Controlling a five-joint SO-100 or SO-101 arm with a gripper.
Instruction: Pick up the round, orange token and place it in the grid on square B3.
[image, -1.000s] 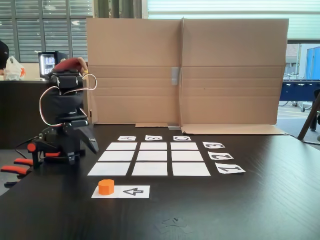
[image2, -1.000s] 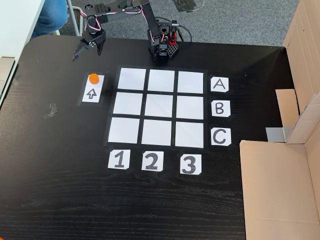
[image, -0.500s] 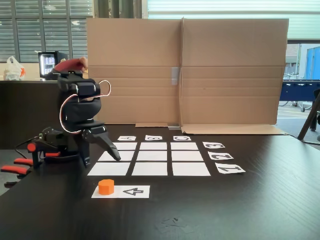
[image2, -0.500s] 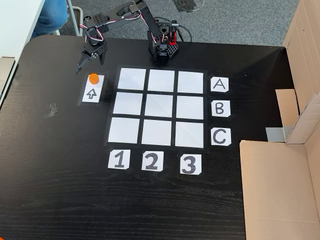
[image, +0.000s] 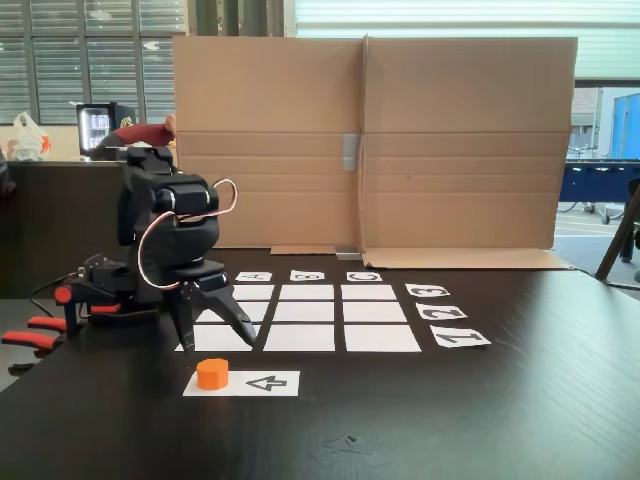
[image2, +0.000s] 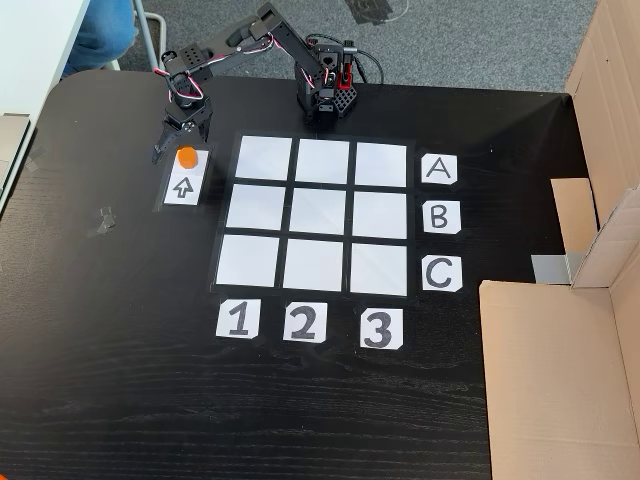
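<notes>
The orange token (image: 212, 373) (image2: 186, 156) sits on the end of a white paper strip with a black arrow (image: 265, 383) (image2: 183, 186), left of the grid (image: 375, 312) (image2: 262, 207). My gripper (image: 218, 342) (image2: 180, 151) is open and points down. In a fixed view from above its two fingers stand either side of the token. In the low fixed view its tips hang just behind and slightly above the token, touching nothing. Square B3 (image: 307, 292) (image2: 380, 214) lies bare, in line with card B (image2: 440, 217) and card 3 (image2: 379, 329).
The arm's base (image: 100, 295) (image2: 322, 95) stands at the table's edge beside the A row. A tall cardboard wall (image: 370, 140) (image2: 560, 370) closes the side past the letter cards. Red clamp handles (image: 30, 335) stick out near the base. A person's leg (image2: 100, 30) shows beyond the table.
The arm has swung from beside its base toward the arrow strip and lowered. The open gripper now hangs at the token; the token has not moved.
</notes>
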